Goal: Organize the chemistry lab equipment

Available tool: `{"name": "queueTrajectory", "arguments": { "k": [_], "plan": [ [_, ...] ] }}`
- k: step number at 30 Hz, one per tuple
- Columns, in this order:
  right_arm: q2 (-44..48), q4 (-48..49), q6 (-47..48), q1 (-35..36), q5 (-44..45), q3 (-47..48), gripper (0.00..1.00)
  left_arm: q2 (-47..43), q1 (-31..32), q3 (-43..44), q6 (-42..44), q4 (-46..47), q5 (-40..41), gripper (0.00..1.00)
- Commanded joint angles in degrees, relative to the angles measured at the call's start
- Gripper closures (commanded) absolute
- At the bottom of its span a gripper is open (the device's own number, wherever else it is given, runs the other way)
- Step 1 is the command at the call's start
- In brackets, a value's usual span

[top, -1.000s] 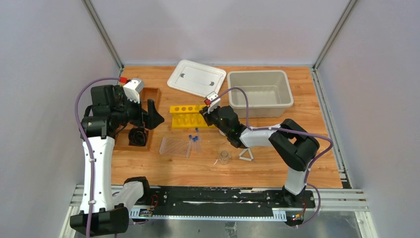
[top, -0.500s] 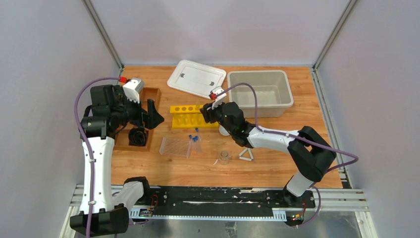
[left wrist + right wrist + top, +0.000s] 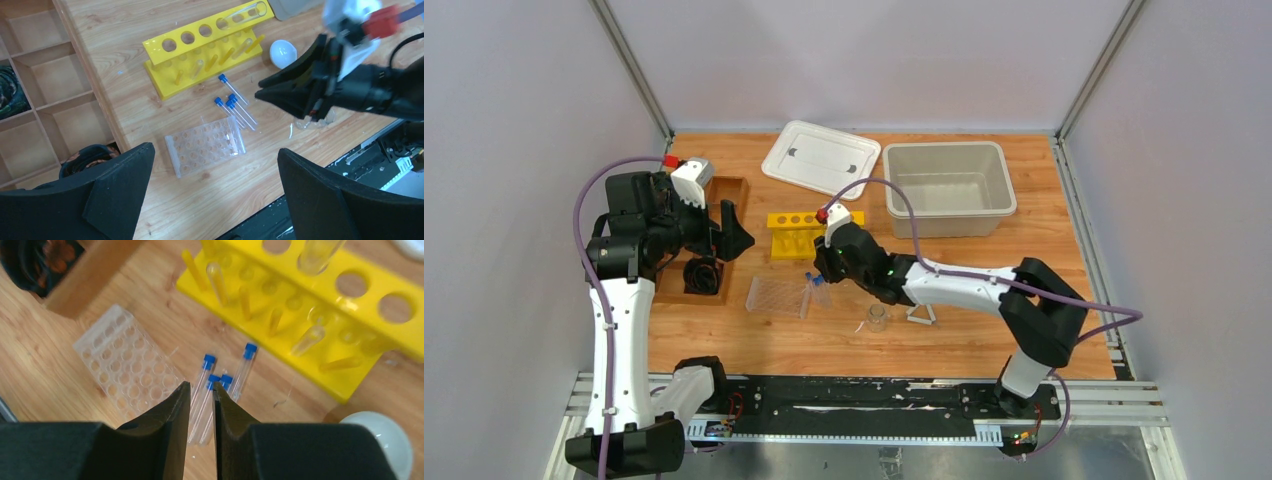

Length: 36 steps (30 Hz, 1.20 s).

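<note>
Bright, even overhead light leaves only faint, soft shadows on the wooden table (image 3: pixel 984 340). The right wrist view is slightly blurred, smearing the blue-capped tubes (image 3: pixel 244 369).

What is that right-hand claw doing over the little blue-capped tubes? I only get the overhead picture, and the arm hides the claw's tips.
Observer: Its own wrist camera shows the right gripper poised above the blue-capped tubes, jaws only a narrow slit apart and nothing pinched between them.
Operator: How many tubes are down there?
Observer: Four blue caps show, and all four tubes lie flat next to the clear rack.
Operator: Is anything else hidden from me?
Observer: Yes, a white dome sits near one end of the yellow rack.
</note>
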<state>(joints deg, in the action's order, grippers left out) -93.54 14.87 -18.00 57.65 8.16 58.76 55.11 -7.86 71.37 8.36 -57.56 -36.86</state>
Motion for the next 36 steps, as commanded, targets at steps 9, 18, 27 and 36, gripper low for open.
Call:
{"name": "queueTrajectory", "arguments": {
  "k": [9,18,27,36],
  "plan": [
    [-13.6,-8.2,-1.4,1.5,12.8,9.1,0.73,-1.4,-0.2,0.6,0.4,-0.4,0.3,0.00],
    [-19.1,-6.1,-0.8,1.3,14.4,12.8,0.72,-0.9,-0.2,0.9,1.0,-0.4,0.7,0.00],
    [-21.0,-5.6,-2.4,1.5,15.7,11.9,0.71,-0.5,-0.2,0.8,1.2,-0.3,0.6,0.00],
    [-22.9,-7.0,-3.5,2.1,16.5,12.1,0.68,-1.1,-0.2,1.7,1.4,-0.7,0.7,0.00]
  ]
}}
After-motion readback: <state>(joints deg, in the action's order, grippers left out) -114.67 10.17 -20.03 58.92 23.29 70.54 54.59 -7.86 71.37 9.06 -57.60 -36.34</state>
